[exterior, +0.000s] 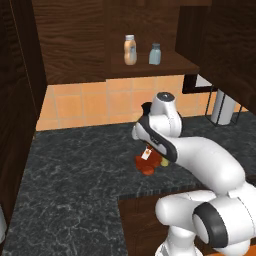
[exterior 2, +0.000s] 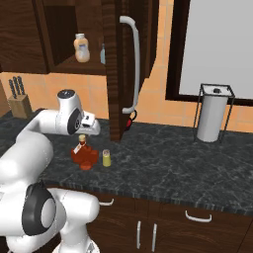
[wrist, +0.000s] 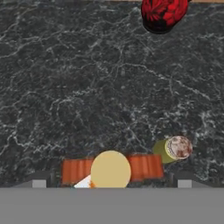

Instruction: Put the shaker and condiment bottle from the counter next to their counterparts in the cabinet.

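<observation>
The squat red-brown condiment bottle (exterior 2: 84, 154) stands on the dark marbled counter (exterior 2: 163, 158), its white tag facing left. The small yellow-green shaker (exterior 2: 106, 157) stands just to its right, apart from it. My gripper (exterior 2: 87, 131) hangs open right above the bottle's tan cap, not touching it. In the hand view the cap and the bottle (wrist: 144, 167) lie between my spread fingertips (wrist: 183, 183), and the shaker (wrist: 173, 149) sits just beyond the right one. In the open cabinet (exterior: 150, 67) the peach bottle (exterior: 130, 50) and the blue-grey shaker (exterior: 155, 54) stand side by side on the shelf.
The cabinet's open door (exterior 2: 116, 69) with a white handle (exterior 2: 133, 64) hangs over the counter. Behind it stands a dark red-black jug (wrist: 162, 15). A paper towel holder (exterior 2: 212, 116) stands at the right and a knife block (exterior 2: 20, 101) at the far left.
</observation>
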